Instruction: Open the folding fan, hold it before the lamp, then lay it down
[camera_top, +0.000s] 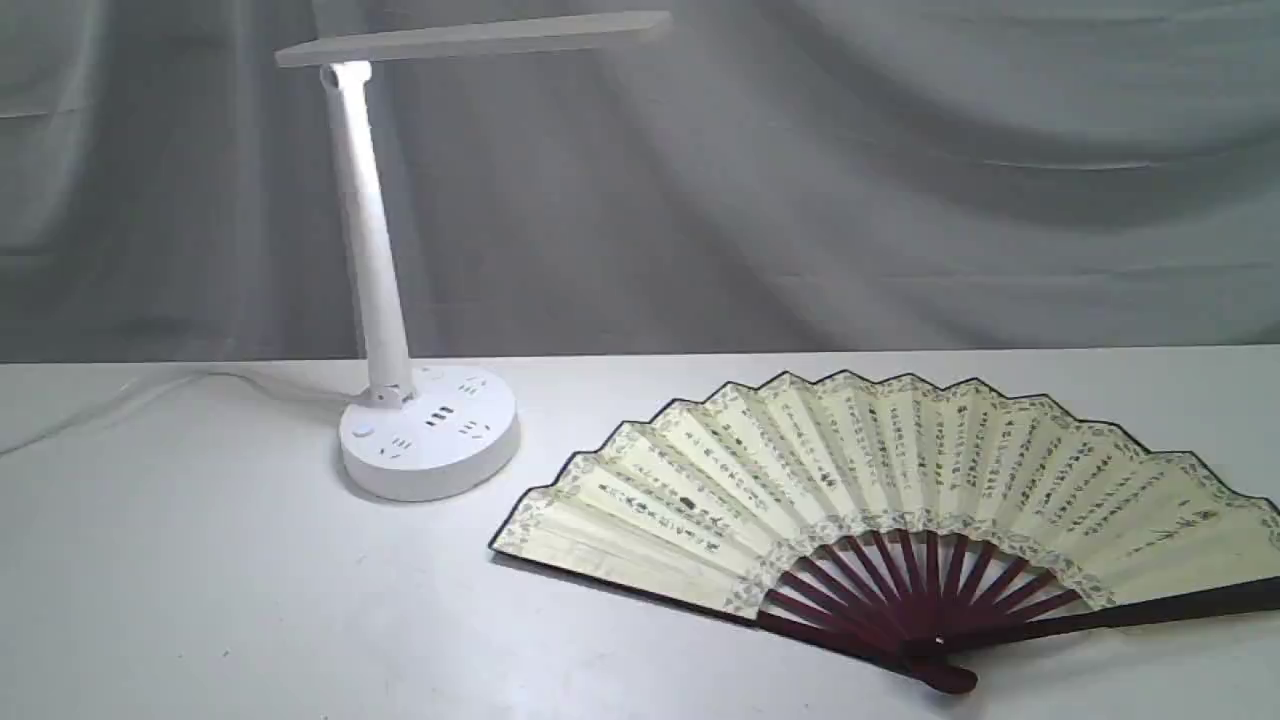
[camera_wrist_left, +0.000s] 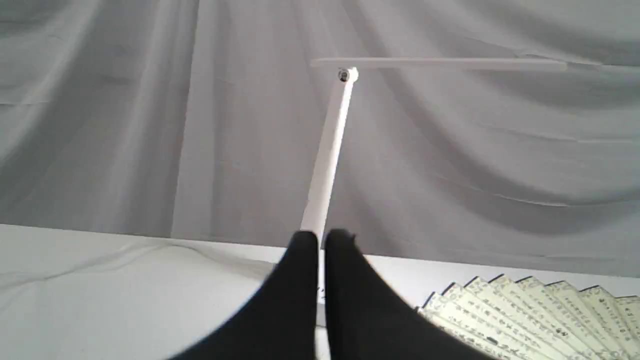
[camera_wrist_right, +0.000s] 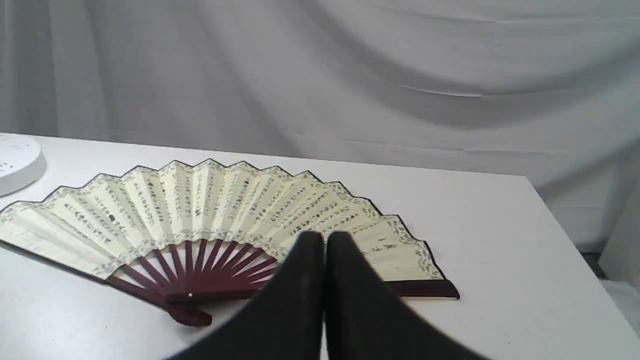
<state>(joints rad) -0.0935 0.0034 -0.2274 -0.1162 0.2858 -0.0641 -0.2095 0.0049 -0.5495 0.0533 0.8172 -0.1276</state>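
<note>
Cloth (camera_top: 900, 150), grey and draped in loose folds, hangs behind the lamp (camera_top: 372, 260) and fills the background. A white table (camera_top: 200, 600) spreads under the lamp. The fan (camera_top: 900, 450) lies fully open and flat on the table, to the right of the lamp's base in the exterior view and a little nearer the camera, close to the base but apart from it. Its cream leaf with black writing arcs toward the cloth, and its maroon ribs meet at a pivot on the near side. The lamp stands on its round base with the stem leaning slightly and the flat bar head level, reaching out toward the fan's side. The left gripper (camera_wrist_left: 321, 240) faces the lamp's stem, its black fingers drawn almost together with only a thin slit between them, and it holds nothing. The right gripper (camera_wrist_right: 325, 240) points at the fan's end far from the lamp, fingers pressed together and empty. A thin cord (camera_top: 120, 400) trails from the lamp's base, away from the fan.
</note>
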